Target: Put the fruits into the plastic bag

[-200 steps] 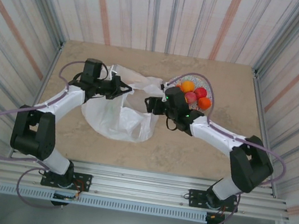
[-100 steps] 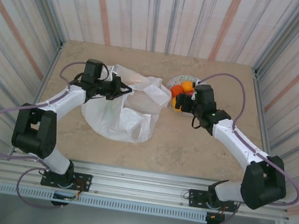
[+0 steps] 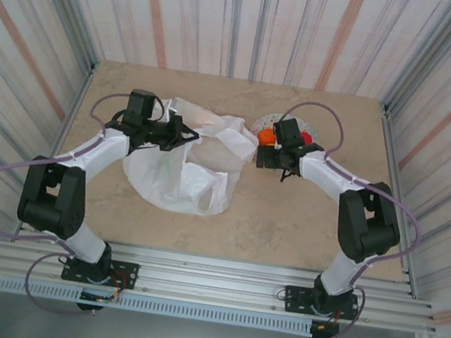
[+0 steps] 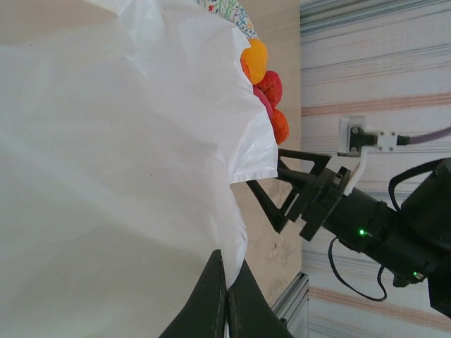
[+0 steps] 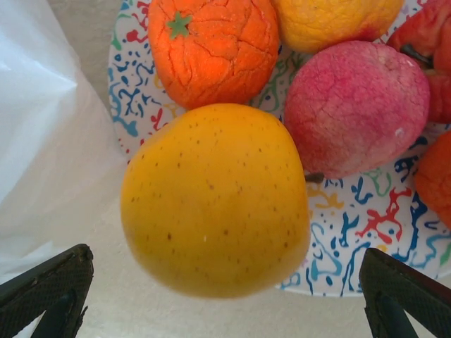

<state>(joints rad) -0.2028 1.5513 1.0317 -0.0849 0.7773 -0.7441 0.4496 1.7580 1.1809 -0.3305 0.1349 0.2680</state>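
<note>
1. Black fingers of the left gripper (image 3: pixel 181 135) are pressed together at the upper middle part of the plastic bag (image 3: pixel 180 175). In the left wrist view, the left gripper (image 4: pixel 227 299) is seen clamped on a fold of the bag's thin white film.
2. The plastic bag (image 4: pixel 106 176) lies crumpled on the beige surface (image 3: pixel 302 224), between the two grippers.
3. Just right of the bag, the right gripper (image 3: pixel 262 153) is held with its jaws spread wide and nothing is gripped. From the left wrist view, the right gripper (image 4: pixel 264 169) is seen just beyond the bag's edge.
4. In the right wrist view, a yellow fruit (image 5: pixel 215 201) is framed between the spread fingers of the right gripper (image 5: pixel 225 292) and touched by neither. It sits over the rim of the speckled plate (image 5: pixel 352 225), on the side nearest the bag.
5. Farther from the bag, the other fruits are gathered on the plate (image 3: pixel 307 132). An orange fruit (image 5: pixel 211 46) lies just beyond the yellow one, and a pink fruit (image 5: pixel 356 105) lies beside it to the right.
</note>
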